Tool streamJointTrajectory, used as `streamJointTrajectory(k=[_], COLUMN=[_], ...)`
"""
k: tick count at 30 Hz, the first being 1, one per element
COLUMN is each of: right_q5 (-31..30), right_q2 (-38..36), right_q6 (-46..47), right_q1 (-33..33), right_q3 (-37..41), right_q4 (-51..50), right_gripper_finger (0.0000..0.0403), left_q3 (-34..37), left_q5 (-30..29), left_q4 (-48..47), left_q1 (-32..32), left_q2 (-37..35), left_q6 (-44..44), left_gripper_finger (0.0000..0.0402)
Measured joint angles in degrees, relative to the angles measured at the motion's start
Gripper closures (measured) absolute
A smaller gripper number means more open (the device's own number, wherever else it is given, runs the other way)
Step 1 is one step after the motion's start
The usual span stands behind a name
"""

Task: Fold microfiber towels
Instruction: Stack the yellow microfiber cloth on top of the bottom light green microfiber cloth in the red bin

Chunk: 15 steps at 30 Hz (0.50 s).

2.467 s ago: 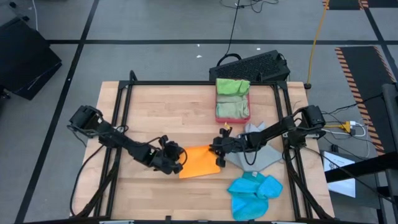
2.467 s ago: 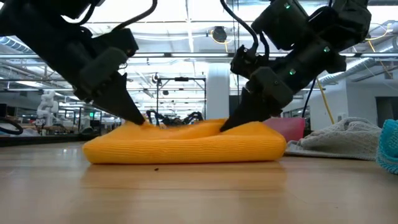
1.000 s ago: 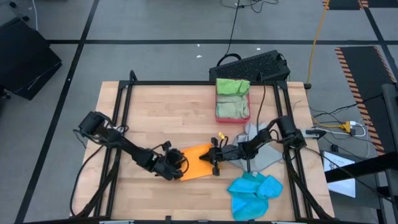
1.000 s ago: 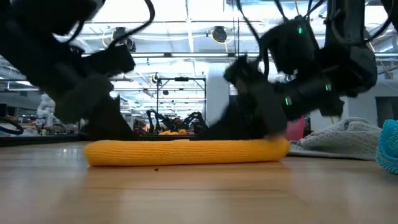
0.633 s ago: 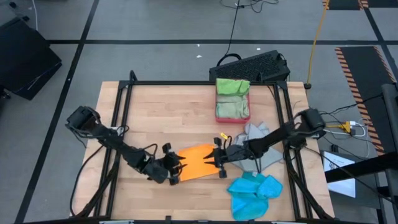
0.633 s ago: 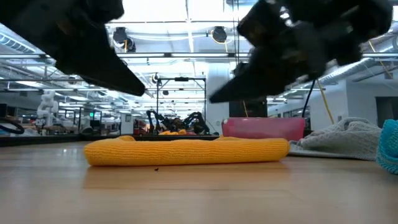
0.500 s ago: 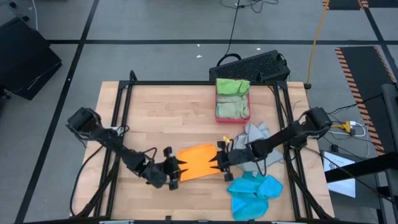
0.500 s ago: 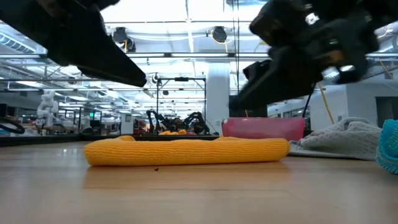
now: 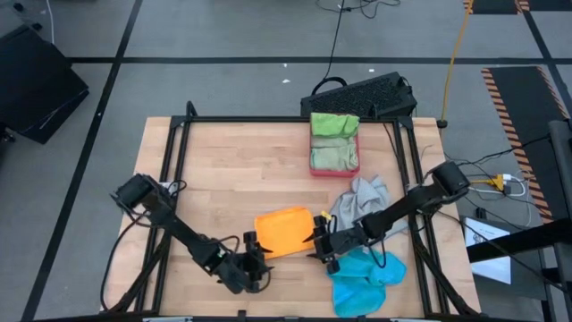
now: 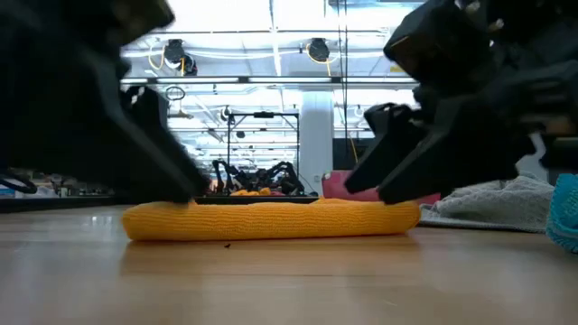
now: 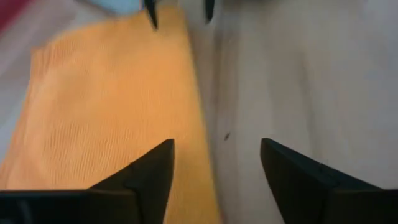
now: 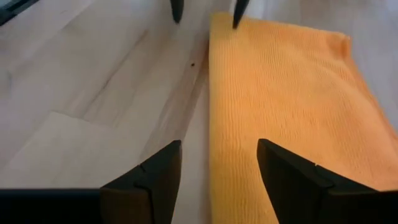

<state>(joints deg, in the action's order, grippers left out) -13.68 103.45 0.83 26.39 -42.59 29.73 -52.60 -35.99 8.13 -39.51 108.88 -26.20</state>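
The orange towel (image 9: 284, 232) lies folded flat on the table, a little right of its middle and toward the near edge; it also shows in the low view (image 10: 271, 219). My left gripper (image 9: 254, 252) is open at the towel's near left corner. In its wrist view (image 11: 216, 144) one finger is over the towel and one over bare wood. My right gripper (image 9: 320, 243) is open at the near right corner and stands the same way across the near edge (image 12: 217, 144). A grey towel (image 9: 362, 199) and a blue towel (image 9: 366, 273) lie crumpled to the right. My left gripper comes low and slanting at the orange towel's near edge (image 11: 200, 130); I cannot tell whether its fingers touch the cloth. My right gripper comes low and slanting at the same edge (image 12: 211, 118) from the other end; I cannot tell whether it touches.
A pink-red tray (image 9: 315, 165) at the far middle holds a folded bright green towel (image 9: 333, 124) and a sage one (image 9: 334, 152). A black case with a handle lies beyond the far edge. Bare wood spreads over the table's left half.
Both grippers have risen off the orange towel, where they were pressed low a second ago. They have gone toward the table's near edge and come down again at the towel's two near corners. The towel has stayed flat where it was.
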Motion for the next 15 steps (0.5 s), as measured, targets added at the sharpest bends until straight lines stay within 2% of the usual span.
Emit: streamJointTrajectory(k=[3, 6, 10, 12, 15], right_q5=[0.0, -2.5, -3.1, -3.5, -3.9], right_q2=[1.9, 3.6, 6.1, 6.9, 6.8], right_q6=[-0.1, -0.4, -0.3, 0.1, -0.9], right_q1=[0.0, -0.4, -1.8, -2.4, -2.8], right_q3=[0.0, 0.0, -0.1, -0.1, -0.2], right_q4=[2.4, 3.6, 4.1, 4.4, 3.6], right_gripper_finger=[0.0201, 0.0202, 0.0226, 0.026, 0.0333], left_q3=[-0.3, -0.6, -0.6, -0.6, -0.5], left_q5=[-0.2, 0.0, 0.2, 0.2, 0.2], left_q4=[-3.3, -5.7, -7.4, -7.8, -8.1], left_q1=[0.4, 0.9, 1.7, 2.1, 2.7], left_q2=[1.5, 2.2, 2.4, 2.4, 2.4], left_q6=[-3.0, -5.9, -5.9, -5.1, -2.8], left_gripper_finger=[0.0143, 0.0153, 0.0208, 0.0247, 0.0312])
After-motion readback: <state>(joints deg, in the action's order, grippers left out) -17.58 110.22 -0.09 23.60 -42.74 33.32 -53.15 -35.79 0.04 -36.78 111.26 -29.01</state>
